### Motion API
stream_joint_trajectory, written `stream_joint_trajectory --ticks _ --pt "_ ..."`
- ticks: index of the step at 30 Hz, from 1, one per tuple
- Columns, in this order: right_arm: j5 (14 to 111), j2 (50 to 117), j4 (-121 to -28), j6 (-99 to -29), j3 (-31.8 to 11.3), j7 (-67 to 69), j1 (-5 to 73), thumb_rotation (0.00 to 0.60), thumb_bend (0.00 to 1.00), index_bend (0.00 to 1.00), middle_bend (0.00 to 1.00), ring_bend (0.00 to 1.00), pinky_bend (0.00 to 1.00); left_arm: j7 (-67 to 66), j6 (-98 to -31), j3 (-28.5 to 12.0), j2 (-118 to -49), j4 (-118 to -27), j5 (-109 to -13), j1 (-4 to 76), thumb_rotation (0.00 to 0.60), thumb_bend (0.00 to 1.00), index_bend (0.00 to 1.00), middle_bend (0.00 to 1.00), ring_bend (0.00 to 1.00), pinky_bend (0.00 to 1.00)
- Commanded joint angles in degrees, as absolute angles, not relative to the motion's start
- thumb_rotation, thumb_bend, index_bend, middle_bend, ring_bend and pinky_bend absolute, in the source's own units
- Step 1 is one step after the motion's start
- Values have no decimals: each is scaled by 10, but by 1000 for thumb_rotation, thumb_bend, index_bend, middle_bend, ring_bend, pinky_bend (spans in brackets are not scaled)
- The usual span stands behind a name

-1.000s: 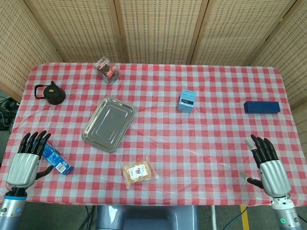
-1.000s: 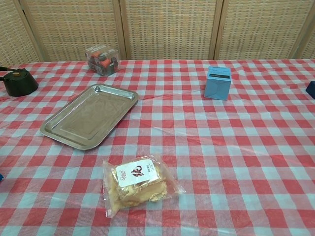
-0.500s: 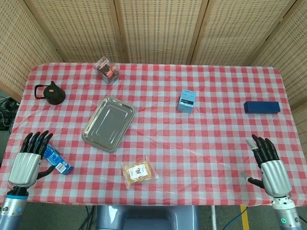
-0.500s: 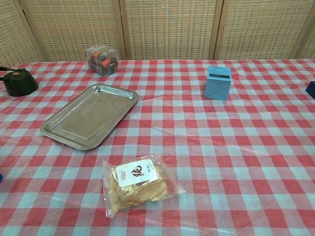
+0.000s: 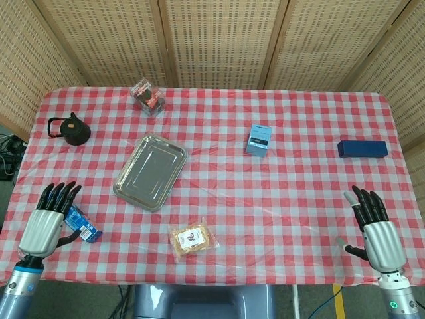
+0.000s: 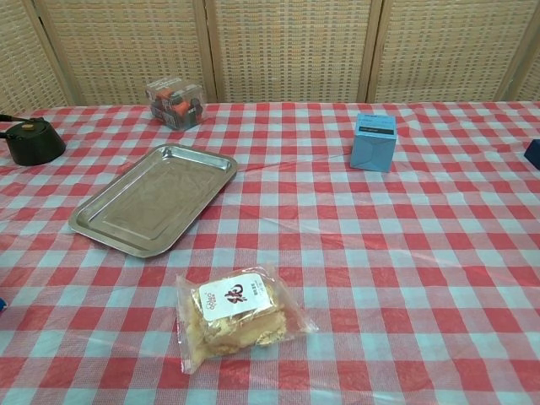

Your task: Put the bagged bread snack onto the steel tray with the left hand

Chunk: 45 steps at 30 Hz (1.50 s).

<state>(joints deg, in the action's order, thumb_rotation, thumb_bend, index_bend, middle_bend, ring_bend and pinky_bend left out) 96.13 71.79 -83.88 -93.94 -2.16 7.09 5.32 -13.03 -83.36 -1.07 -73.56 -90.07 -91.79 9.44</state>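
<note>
One bagged bread snack [image 6: 238,315] in a clear bag, white label with a dark red mark, print too small to read; lies on the checked table [image 5: 299,193] near its front edge, apart from the steel tray [image 5: 150,171]. Left robot hand [image 5: 46,219]: fingers spread, holding nothing, above a blue carton [image 5: 81,223]. Right robot hand [image 5: 375,229]: fingers spread, holding nothing. Light blue box [image 6: 374,142]: label unreadable.

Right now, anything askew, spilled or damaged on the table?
Nothing stands out. The bagged bread snack lies flat and sealed near the front edge, the steel tray sits empty, and the left hand is open beside a small blue packet.
</note>
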Motion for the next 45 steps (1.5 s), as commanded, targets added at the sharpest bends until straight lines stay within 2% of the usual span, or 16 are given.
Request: stream_joint_trajectory --ticks 1,10,15,21,27,36,45 --pt "960 718 -838 -937 -22 71 54 600 66 0 0 0 0 -139 -803 -10 -725 -905 -933 119 600 11 0 0 0 0" --pt "951 718 -840 -943 -29 63 50 600 66 0 0 0 0 -107 -669 -11 -684 -974 -963 216 600 2 0 0 0 0" --pt "942 713 -841 -941 -32 74 50 600 66 0 0 0 0 -145 -608 -23 -683 -1002 -970 265 600 0 0 0 0 0" --pt "924 708 -842 -938 -41 80 47 600 66 0 0 0 0 -220 -516 -35 -706 -1030 -927 315 600 0 0 0 0 0" --pt "913 700 -848 -938 -46 91 45 600 67 0 0 0 0 -283 -453 -50 -738 -1045 -862 354 600 0 0 0 0 0" --pt "900 693 -852 -934 -53 100 43 600 66 0 0 0 0 -379 -387 -62 -775 -1043 -766 413 600 0 0 0 0 0" --pt "894 691 -851 -928 -56 108 43 600 66 0 0 0 0 -458 -371 -59 -819 -1028 -670 469 600 0 0 0 0 0"
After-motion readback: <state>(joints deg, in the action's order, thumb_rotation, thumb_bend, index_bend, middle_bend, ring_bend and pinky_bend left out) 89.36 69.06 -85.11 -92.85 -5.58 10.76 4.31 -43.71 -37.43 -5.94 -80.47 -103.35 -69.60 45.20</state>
